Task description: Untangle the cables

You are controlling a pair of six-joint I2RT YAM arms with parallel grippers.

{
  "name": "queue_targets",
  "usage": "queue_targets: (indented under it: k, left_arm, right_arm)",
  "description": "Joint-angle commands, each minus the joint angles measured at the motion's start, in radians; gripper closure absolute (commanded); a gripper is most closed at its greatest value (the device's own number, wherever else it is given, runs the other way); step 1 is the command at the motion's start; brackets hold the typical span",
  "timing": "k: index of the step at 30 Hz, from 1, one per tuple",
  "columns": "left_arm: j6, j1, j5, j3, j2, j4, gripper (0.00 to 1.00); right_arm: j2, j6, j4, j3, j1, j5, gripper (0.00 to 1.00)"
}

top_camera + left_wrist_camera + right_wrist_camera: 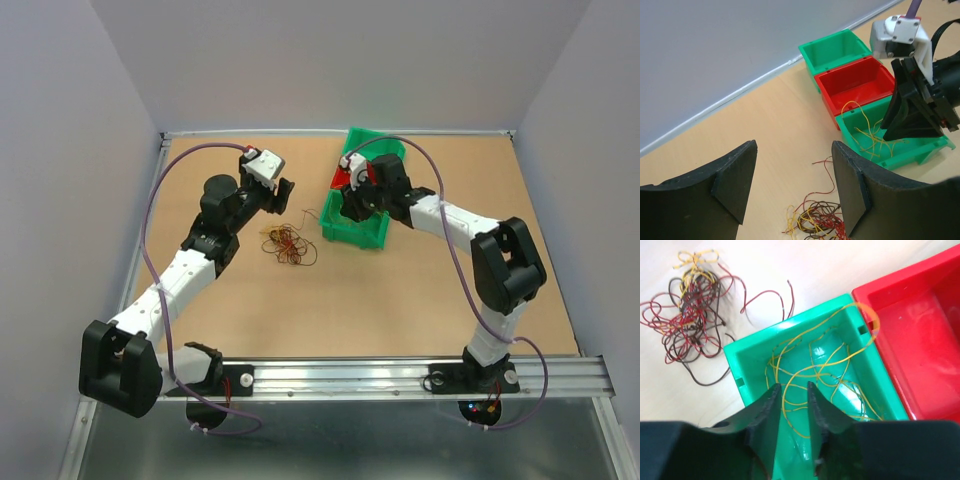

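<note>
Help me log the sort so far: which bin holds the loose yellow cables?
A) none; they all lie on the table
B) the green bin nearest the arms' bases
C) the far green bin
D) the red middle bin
B: the yellow cables lie looped inside the green bin at the near end of the row, beside the red bin, which shows no cables.

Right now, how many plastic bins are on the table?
3, in one row: the far green bin, the red bin in the middle, the near green bin holding yellow cables.
</note>
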Motion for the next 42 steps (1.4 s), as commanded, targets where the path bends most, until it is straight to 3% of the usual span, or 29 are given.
queue_targets:
  k: [1,10,16,23,27,34,39,42]
  left_arm:
    - [0.012,0.002,0.018,0.005,-0.009,0.040,0.28]
    - [0.028,0.002,0.049,0.020,0.017,0.008,0.26]
    - [0.051,-0.001,0.086,0.109,0.121,-0.127,0.17]
    - [0.120,-0.009,0.112,0.173,0.270,-0.255,0.16]
    - [0.110,-0.017,0.139,0.225,0.367,-0.287,0.17]
    - [0.111,-0.020,0.196,0.321,0.560,-0.368,0.24]
    - [0.102,-0.023,0.178,0.391,0.661,-0.423,0.30]
    - [0.104,-0.023,0.181,0.436,0.720,-0.468,0.57]
  right_arm:
    - [-0.051,0.038,0.127,-0.050,-0.001,0.036,0.63]
    - [-0.111,0.076,0.176,-0.097,-0.001,0.074,0.47]
    - [-0.198,0.105,0.240,-0.169,-0.001,0.057,0.38]
    - [-0.359,0.188,0.338,-0.289,-0.001,0.233,0.33]
    - [-0.518,0.234,0.427,-0.419,0.000,0.238,0.23]
    - [-0.668,0.242,0.458,-0.508,-0.001,0.257,0.16]
    - [-0.655,0.246,0.458,-0.502,-0.001,0.260,0.16]
    - [-0.640,0.243,0.458,-0.495,-0.001,0.255,0.16]
